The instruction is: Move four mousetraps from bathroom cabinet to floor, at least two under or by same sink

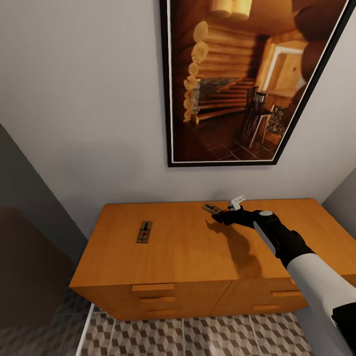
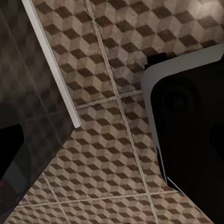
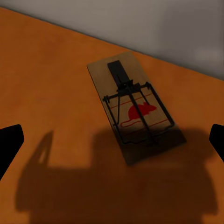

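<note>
Two mousetraps lie on top of the orange-brown cabinet (image 1: 198, 247): one (image 1: 144, 232) toward its left side, one (image 1: 211, 208) near the back edge by the wall. My right gripper (image 1: 221, 214) hovers just in front of that back trap, open, with nothing between its fingers. The right wrist view has this mousetrap (image 3: 134, 109) flat on the wood, a red mouse print under its wire bar, with the dark fingertips (image 3: 9, 142) wide apart at either side. The bathroom floor (image 2: 107, 158) shows in the left wrist view beside dark parts of my own body.
A large framed picture (image 1: 237, 79) of a log cabin hangs on the grey wall above the cabinet. Cube-patterned floor tiles (image 1: 198, 336) run along the cabinet's front. A white skirting strip (image 2: 53, 65) crosses the left wrist view. Walls close in on both sides.
</note>
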{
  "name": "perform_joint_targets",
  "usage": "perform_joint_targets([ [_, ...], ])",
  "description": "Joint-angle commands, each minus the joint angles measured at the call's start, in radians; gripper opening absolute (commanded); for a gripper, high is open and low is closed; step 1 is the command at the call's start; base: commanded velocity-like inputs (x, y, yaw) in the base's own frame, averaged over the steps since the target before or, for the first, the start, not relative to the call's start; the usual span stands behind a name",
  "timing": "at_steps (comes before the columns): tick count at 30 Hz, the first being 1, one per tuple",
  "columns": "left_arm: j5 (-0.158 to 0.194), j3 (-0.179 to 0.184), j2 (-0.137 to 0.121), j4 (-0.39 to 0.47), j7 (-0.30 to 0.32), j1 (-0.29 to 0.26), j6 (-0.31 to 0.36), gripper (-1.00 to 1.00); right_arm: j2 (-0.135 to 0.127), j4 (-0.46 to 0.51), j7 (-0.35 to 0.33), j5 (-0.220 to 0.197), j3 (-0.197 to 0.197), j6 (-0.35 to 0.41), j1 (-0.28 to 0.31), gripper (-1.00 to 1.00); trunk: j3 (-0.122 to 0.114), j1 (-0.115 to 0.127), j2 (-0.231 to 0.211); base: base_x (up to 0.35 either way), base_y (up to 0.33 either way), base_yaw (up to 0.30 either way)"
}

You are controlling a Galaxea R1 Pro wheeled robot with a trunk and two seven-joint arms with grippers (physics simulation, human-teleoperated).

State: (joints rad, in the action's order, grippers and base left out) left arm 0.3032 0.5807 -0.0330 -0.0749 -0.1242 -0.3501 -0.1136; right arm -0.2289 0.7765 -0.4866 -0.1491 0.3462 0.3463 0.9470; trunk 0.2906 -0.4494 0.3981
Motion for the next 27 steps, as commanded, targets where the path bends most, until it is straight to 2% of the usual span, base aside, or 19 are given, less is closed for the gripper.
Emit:
perform_joint_targets([
  [1, 0.008, 0.008, 0.001, -0.003, 0.0, -0.001, -0.006, 1.0, -0.001, 0.001, 0.002, -0.01, 0.004, 0.008, 0.001, 1.0, 0.002, -0.001, 0.002, 0.0, 0.0, 0.0],
  [27, 0.008, 0.008, 0.001, -0.003, 0.0, -0.001, -0.006, 1.0, -0.001, 0.001, 0.002, -0.01, 0.004, 0.007, 0.001, 1.0, 0.002, -0.001, 0.002, 0.0, 0.0, 0.0],
])
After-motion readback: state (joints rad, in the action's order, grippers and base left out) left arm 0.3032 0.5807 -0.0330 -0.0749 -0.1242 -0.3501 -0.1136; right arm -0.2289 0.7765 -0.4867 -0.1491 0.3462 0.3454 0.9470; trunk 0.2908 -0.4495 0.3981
